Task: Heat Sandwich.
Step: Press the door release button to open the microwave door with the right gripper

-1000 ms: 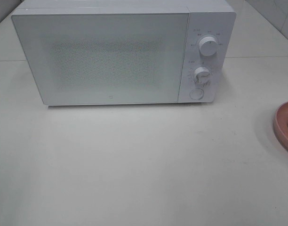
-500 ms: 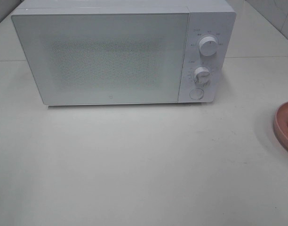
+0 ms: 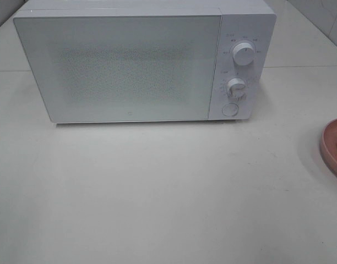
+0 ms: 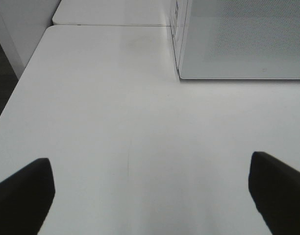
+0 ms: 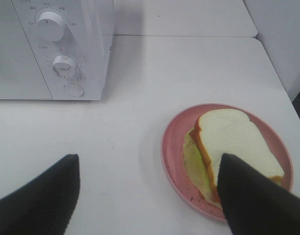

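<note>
Near the shut microwave (image 3: 130, 66), my right gripper (image 5: 150, 200) hangs released by the sandwich (image 5: 233, 142), prob. to grab it; left gripper (image 4: 150, 196) released too.

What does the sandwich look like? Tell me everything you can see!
The sandwich lies flat on a round pink plate larger than it. Its top is a soft-looking white bread slice with a brownish-orange crust edge. A thin pale yellow-green layer sticks out underneath. Only the plate seems to touch it; a dark finger of the open right gripper hides one corner in the wrist view.
</note>
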